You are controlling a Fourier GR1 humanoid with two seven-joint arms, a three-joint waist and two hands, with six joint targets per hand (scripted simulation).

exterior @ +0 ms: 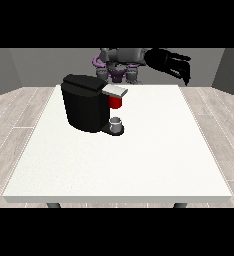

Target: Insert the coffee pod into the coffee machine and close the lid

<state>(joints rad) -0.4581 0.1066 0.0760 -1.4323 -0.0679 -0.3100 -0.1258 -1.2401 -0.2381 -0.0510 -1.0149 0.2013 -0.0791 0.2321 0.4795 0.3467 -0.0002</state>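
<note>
Grey thing (pixel 116 121) at coffee machine (pixel 86 102) base, well apart from raised hand (pixel 170 63), fingers (pixel 185 72) spread.

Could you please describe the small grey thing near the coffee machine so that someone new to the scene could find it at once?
Start at the white table and find the black coffee machine standing on its far half, towards the view's left. At the machine's front, on its low base, sits a small grey thing, cup-shaped. It lies directly below a red thing at the machine, and its pale grey colour sets it apart.

Robot's torso (pixel 120 62) mostly in view beyond the table; table (pixel 154 165) legs mostly cut off.
</note>
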